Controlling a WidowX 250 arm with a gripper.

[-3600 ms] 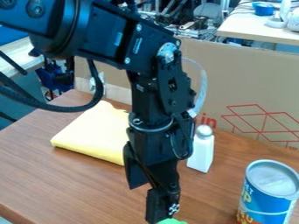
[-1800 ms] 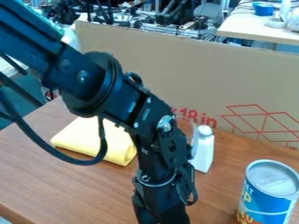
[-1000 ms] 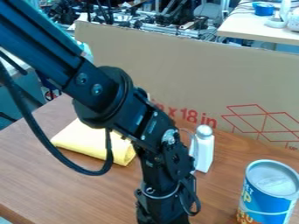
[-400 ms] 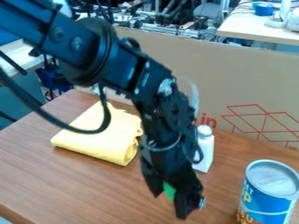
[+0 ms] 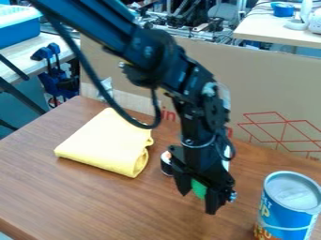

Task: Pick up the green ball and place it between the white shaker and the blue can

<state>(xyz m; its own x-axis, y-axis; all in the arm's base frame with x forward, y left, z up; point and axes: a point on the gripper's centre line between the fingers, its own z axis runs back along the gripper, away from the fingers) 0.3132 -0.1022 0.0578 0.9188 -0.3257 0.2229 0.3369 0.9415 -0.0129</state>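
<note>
The surface point(image 5: 81, 201) is brown with a fine wood grain. The folded cloth point(image 5: 103, 143) is plain yellow. The can point(image 5: 286, 206) is blue with yellow and white lettering. The cardboard point(image 5: 263, 79) is tan with red line drawings. The tool point(image 5: 199, 200) is black, the object point(image 5: 199, 189) between its fingers green.

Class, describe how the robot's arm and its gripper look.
The arm is black with a bluish sheen, jointed, with silvery round fittings and a loose black cable looping beside it. The gripper is black and angular, with two blunt jaws.
</note>
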